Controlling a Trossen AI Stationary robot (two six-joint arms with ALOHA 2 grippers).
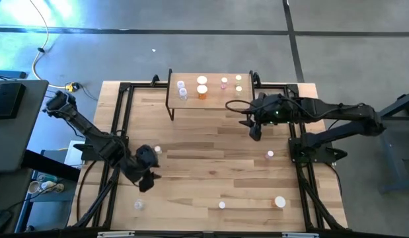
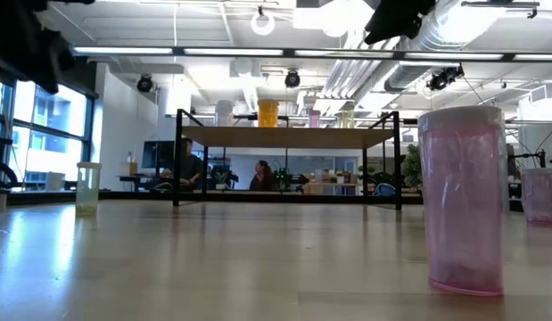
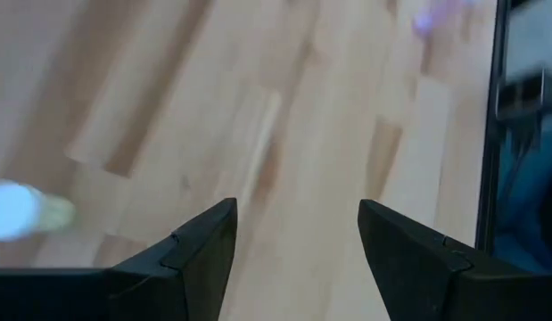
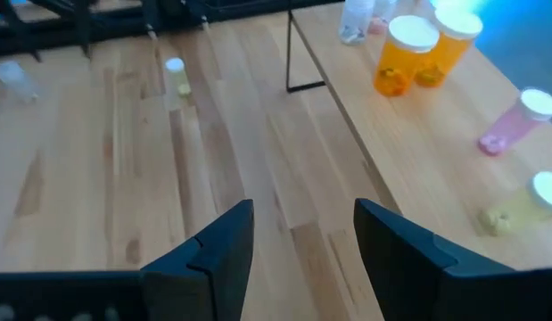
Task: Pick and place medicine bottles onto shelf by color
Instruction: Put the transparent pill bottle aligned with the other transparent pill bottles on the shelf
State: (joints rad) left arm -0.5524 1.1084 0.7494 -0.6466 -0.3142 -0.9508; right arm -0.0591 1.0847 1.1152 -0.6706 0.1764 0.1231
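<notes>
The shelf (image 1: 211, 92) stands at the far edge of the counter (image 1: 211, 165), a light-wood board on thin black legs. On it, seen from above, are 2 clear bottles (image 1: 182, 88) at its left end, 2 orange bottles (image 1: 202, 87) just beside them, 1 pink bottle (image 1: 224, 82) farther right and 2 pale yellow-green bottles (image 1: 238, 82) at its right end. The right wrist view shows the orange pair (image 4: 405, 58) standing upright and touching, with a pink bottle (image 4: 516, 120) and a yellow-green bottle (image 4: 525, 201) lying tilted in that picture. The right end effector (image 1: 255, 132) hangs over the counter just in front of the shelf's right part; its fingers (image 4: 213, 250) are spread with only bare wood between them. The left end effector (image 1: 146, 180) is over the counter's left side, its fingers (image 3: 195, 250) likewise spread and holding nothing. A yellow-green bottle (image 1: 157, 151) stands near it, and a clear bottle (image 1: 138, 205) sits close to the front left corner. On the right half stand a pink bottle (image 1: 270, 155), another small bottle (image 1: 222, 205) near the front edge and a larger white-capped one (image 1: 280, 201) beside it. In the low view a pink bottle (image 2: 461, 201) stands upright close to the camera.
</notes>
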